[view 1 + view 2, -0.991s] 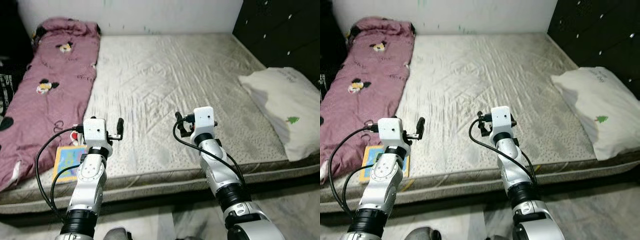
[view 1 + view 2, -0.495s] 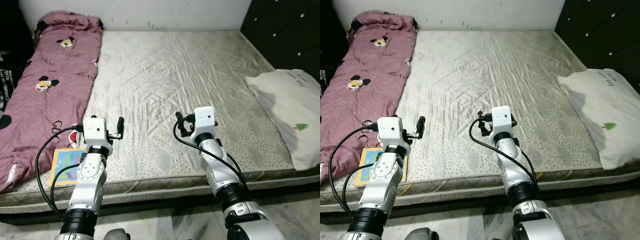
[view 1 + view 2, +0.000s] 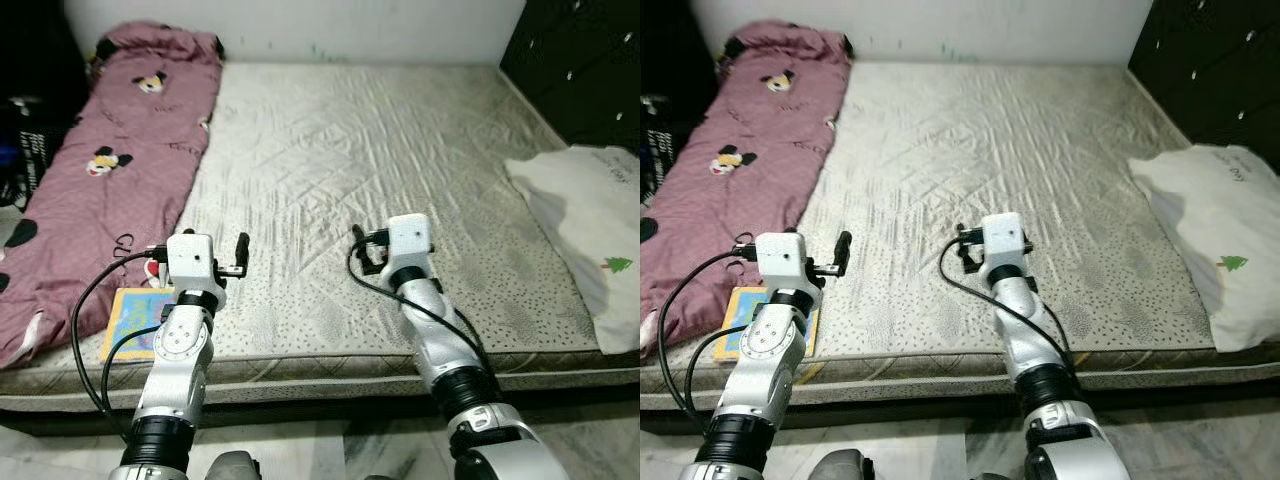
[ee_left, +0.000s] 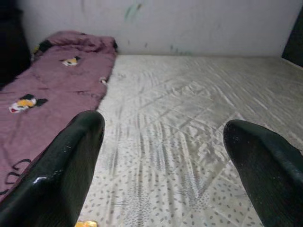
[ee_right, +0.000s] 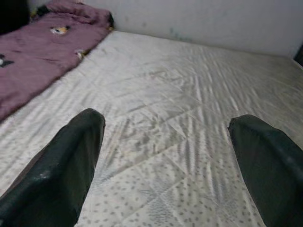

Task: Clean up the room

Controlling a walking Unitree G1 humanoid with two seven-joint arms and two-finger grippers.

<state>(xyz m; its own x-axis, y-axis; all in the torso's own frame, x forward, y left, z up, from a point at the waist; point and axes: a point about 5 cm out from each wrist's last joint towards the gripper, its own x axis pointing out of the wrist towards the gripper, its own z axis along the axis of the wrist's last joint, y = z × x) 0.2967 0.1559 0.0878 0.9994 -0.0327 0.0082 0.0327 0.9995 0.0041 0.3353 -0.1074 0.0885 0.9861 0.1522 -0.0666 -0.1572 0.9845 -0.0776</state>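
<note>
stretching away from the camera toward the white back wall, a wide grey quilted mattress lies on a low dark bed base, its long axis running from the near edge to the wall. along the mattress's left side lies a long mauve blanket with cartoon mouse prints, its length running the same way as the mattress; its bunched far end lies against the wall and its near end reaches the front edge of the bed. just beside the blanket's near end, at the front left corner of the mattress, a flat colourful picture book with a yellow border lies face up, partly hidden behind the left arm. on the right side a white pillow with a small green tree print lies slanted, near the mattress's right edge. a dark studded headboard stands beyond it on the right, and dark things i cannot make out sit in shadow at the far left.

both silver arms reach forward over the front edge of the mattress. the left gripper hovers over the sheet near the blanket's edge, its two black fingers spread wide apart with nothing between them. the right gripper hovers over the middle of the mattress, fingers likewise spread and empty. nothing lies on the sheet between the grippers and the wall.
</note>
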